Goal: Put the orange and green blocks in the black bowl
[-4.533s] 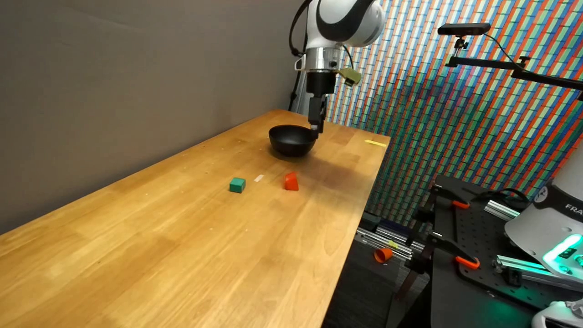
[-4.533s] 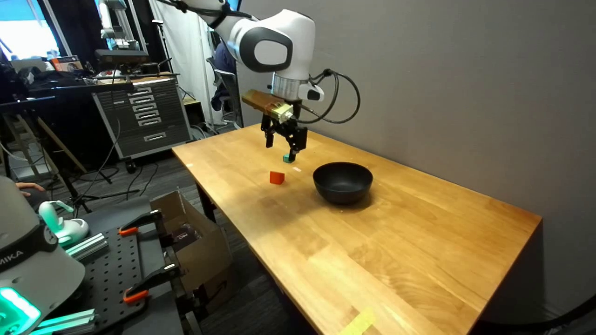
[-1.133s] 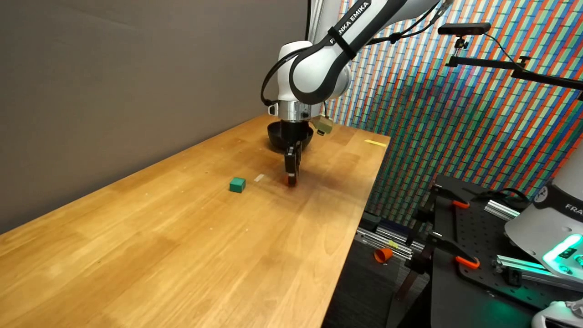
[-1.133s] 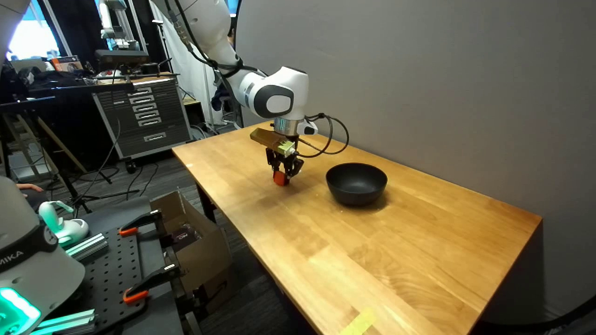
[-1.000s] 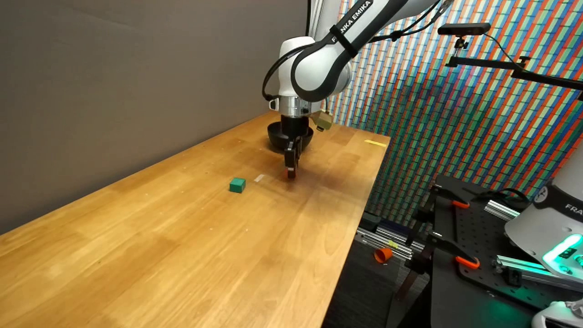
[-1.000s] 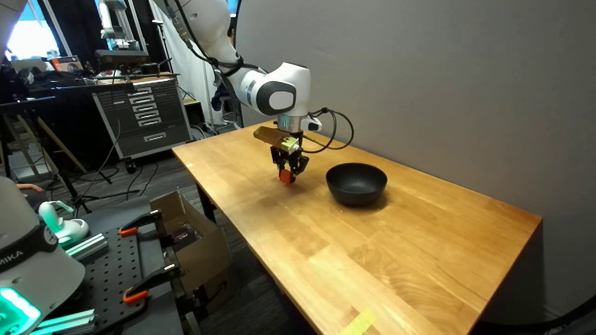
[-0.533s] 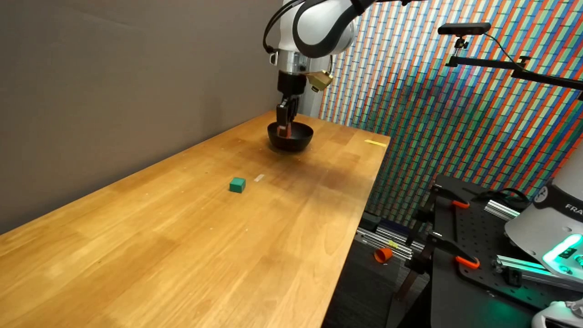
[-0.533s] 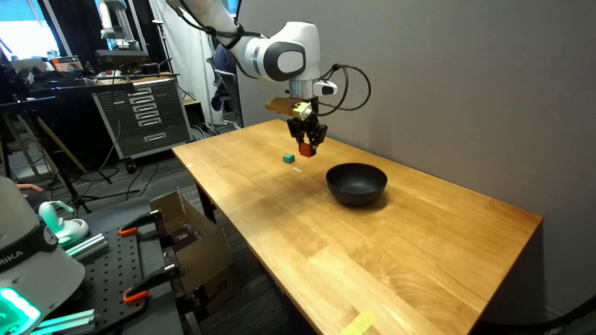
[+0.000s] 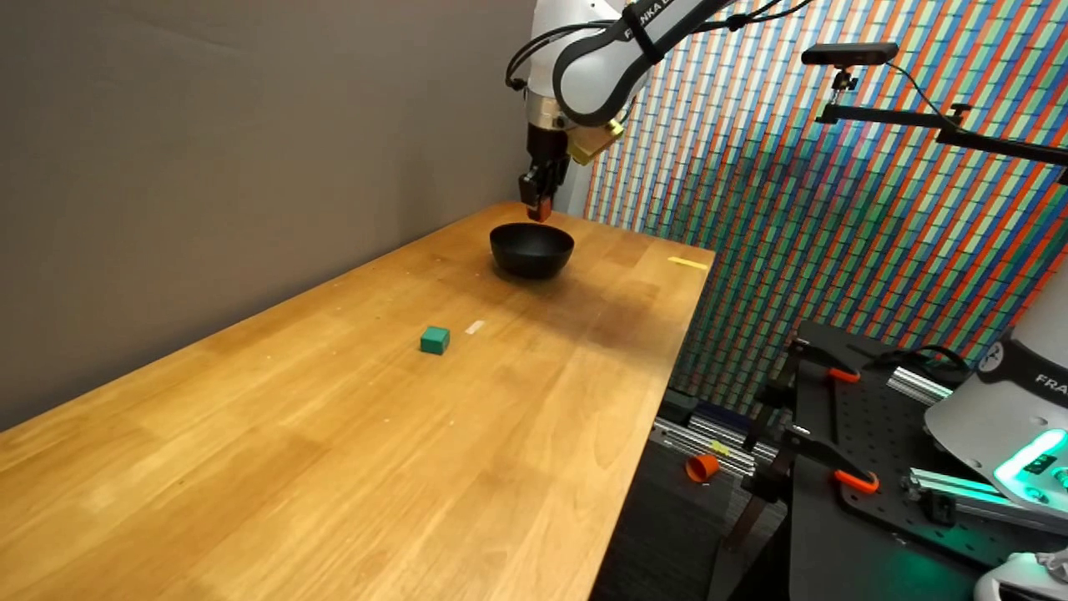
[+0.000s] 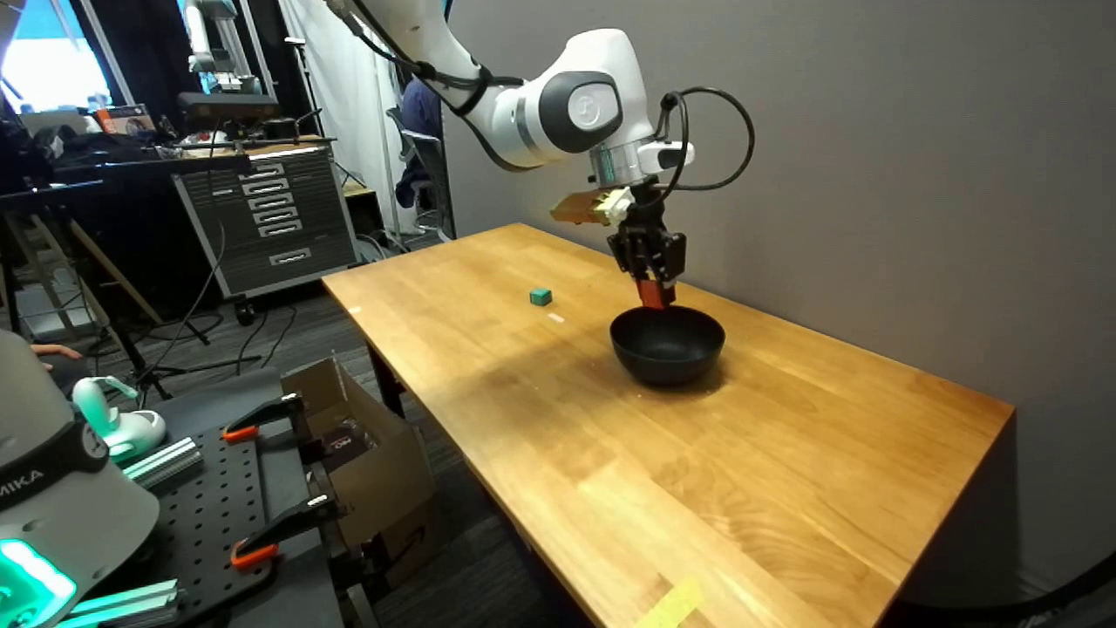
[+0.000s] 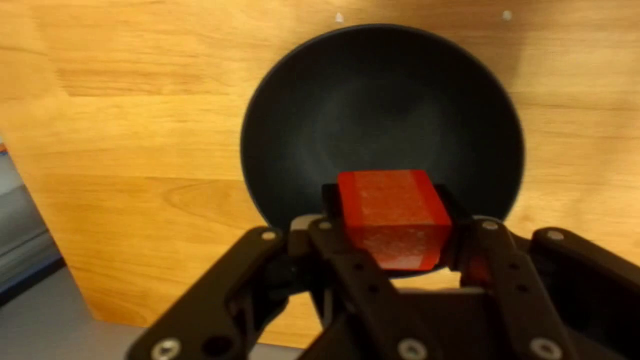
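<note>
The orange block [image 11: 392,197], red-orange in colour, is squeezed between both fingers of my gripper [image 10: 656,295]. In the wrist view the block hangs over the near part of the black bowl [image 11: 370,105], whose visible inside holds nothing. An exterior view has the block [image 10: 650,293] just above the far rim of the bowl [image 10: 667,366], slightly tilted with the gripper. The green block [image 9: 435,340] rests on the table by itself, well away from the bowl, and appears in both exterior views; the wrist view does not include it.
A wooden table [image 9: 334,467] carries everything, with a grey wall [image 10: 828,174] along its long side. A small white tape scrap [image 9: 475,326] lies near the green block. Yellow tape [image 9: 688,262] marks one table end. An orange cup [image 9: 702,467] lies on the floor.
From open jaws, my gripper has shut on the orange block, lifted it off the table and carried it across to the bowl. The bowl has shifted slightly since the oldest frames; the green block stayed put.
</note>
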You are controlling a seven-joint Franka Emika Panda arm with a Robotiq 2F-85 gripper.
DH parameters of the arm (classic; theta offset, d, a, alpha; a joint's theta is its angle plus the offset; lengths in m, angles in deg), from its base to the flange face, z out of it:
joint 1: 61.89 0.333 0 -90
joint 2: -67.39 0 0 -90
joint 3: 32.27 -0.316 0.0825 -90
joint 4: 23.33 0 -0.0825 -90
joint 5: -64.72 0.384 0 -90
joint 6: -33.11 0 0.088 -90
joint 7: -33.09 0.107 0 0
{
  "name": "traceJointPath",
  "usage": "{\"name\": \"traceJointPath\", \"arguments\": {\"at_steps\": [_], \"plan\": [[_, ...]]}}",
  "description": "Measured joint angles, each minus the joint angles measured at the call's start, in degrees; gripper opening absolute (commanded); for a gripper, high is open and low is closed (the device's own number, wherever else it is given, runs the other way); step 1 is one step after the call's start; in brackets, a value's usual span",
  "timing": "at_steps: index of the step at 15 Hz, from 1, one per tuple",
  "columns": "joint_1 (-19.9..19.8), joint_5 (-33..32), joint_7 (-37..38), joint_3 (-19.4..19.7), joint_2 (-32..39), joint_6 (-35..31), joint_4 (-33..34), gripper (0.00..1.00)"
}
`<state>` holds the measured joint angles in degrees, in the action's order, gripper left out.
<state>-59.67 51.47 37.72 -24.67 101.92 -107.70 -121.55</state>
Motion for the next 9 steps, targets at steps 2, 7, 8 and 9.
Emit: {"name": "traceJointPath", "arguments": {"at_steps": [2,7,8,9], "plan": [[-0.2,0.2,1.1,0.6,2.7,0.4,1.7,0.92],[-3.2,9.5,-4.7,-7.1,5.7,5.6,4.7,1.0],[-3.6,11.8,-6.4,-9.2,5.7,7.3,5.4,1.0],[-3.7,13.8,-7.9,-11.1,5.7,9.0,6.2,1.0]]}}
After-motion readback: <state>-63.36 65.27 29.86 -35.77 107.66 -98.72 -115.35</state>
